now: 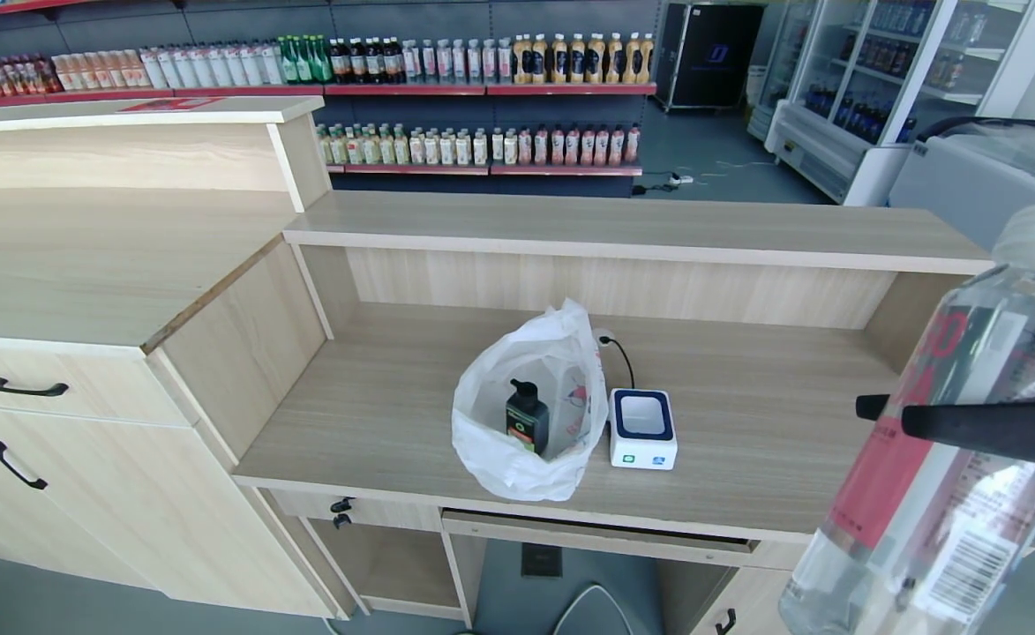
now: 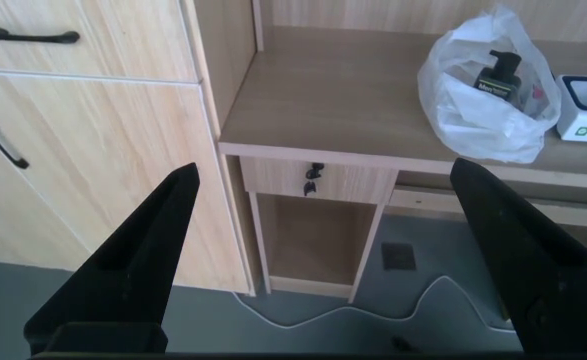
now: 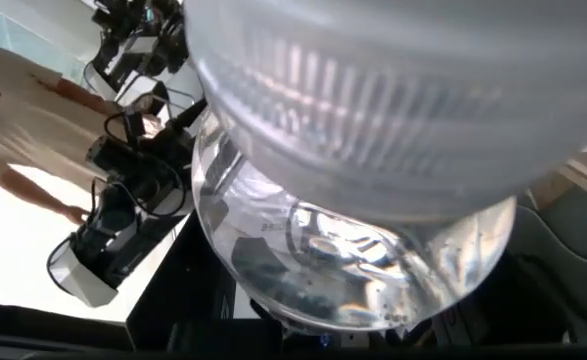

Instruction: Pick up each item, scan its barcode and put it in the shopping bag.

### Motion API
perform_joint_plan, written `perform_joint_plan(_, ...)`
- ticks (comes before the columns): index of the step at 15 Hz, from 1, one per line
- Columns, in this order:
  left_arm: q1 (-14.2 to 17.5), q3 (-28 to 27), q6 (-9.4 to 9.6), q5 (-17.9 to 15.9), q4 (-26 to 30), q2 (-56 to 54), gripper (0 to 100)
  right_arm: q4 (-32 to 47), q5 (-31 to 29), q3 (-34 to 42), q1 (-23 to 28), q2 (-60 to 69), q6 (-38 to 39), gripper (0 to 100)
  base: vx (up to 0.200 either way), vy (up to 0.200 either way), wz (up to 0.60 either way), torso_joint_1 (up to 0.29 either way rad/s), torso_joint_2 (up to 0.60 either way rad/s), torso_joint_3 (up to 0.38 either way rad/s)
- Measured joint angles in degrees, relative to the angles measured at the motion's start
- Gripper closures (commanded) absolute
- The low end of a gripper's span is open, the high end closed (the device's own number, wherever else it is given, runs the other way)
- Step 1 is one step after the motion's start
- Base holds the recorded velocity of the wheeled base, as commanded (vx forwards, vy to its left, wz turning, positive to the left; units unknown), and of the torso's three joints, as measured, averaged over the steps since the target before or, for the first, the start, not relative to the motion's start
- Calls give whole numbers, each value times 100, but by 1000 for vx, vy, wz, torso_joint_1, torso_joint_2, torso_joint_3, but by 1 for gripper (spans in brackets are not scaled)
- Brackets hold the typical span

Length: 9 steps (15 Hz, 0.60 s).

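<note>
A clear water bottle [image 1: 976, 353] with a red label and a barcode hangs tilted, close to the head camera, at the right front of the desk. My right gripper [image 1: 914, 419] is shut on it, one black finger crossing its middle. In the right wrist view its ribbed cap [image 3: 373, 90] sits above the clear body. The white shopping bag [image 1: 526, 397] stands open mid-desk with a black pump bottle [image 1: 527, 416] inside. Just right of it is the white barcode scanner [image 1: 642, 428]. My left gripper [image 2: 323, 168] is open and holds nothing, low off the desk's front left, looking toward the bag [image 2: 473, 110].
The wooden desk [image 1: 746, 414] has a raised counter ledge [image 1: 641, 229] behind it and a pull-out tray under the front edge. A cabinet with black drawer handles [image 1: 27, 388] stands to the left. Drink shelves and a fridge fill the back.
</note>
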<state>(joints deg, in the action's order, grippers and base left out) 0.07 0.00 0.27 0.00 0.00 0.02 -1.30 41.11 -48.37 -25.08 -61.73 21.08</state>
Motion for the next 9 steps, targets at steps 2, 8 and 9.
perform_joint_plan(2, 0, 0, 0, 0, 0, 0, 0, 5, -22, 41, -22, 24, -4, 100, 0, 0, 0, 0, 0, 0)
perform_joint_plan(8, 0, 0, 0, 0, 0, 0, 0, -2, -24, 113, -30, 201, 234, 100, 0, 0, 0, 0, 0, 0)
perform_joint_plan(9, 0, 0, -2, 0, 0, 0, 0, -6, -20, 41, -30, 208, 335, 100, 0, 0, 0, 0, 0, 0)
